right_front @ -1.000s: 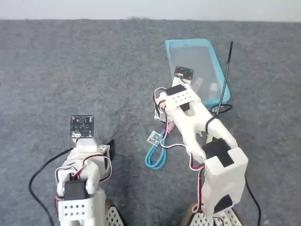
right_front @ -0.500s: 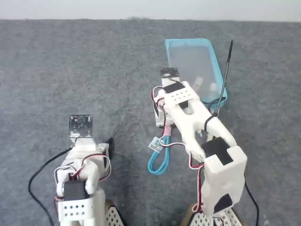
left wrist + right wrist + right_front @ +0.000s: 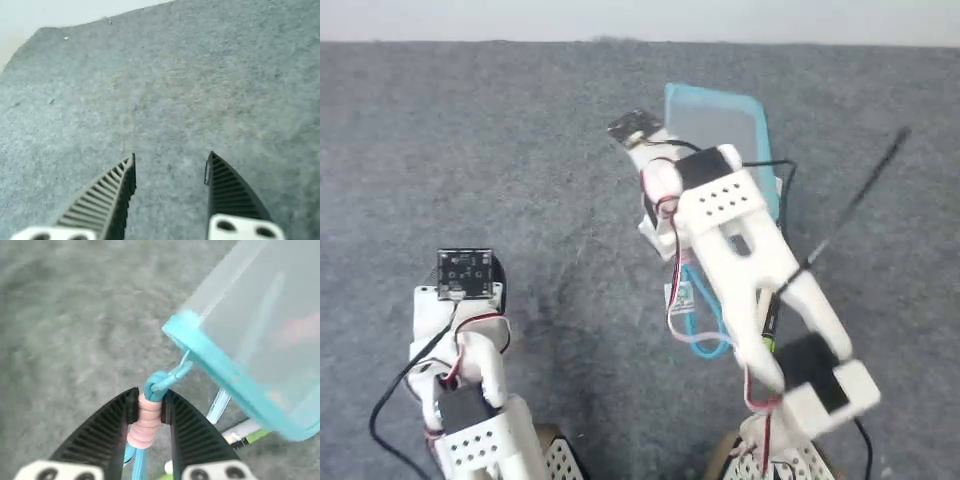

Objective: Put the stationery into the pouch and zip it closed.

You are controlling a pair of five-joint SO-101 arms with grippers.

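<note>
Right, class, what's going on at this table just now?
The right gripper is shut on the pink zipper pull at a corner of the translucent blue pouch. The left gripper hangs open over the grey table, holding nothing. A pen lies by the pouch's edge.

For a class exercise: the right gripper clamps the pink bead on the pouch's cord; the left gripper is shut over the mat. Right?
No: the left wrist view shows the left gripper open, not shut, over the mat. The right gripper does clamp the pink bead.
</note>
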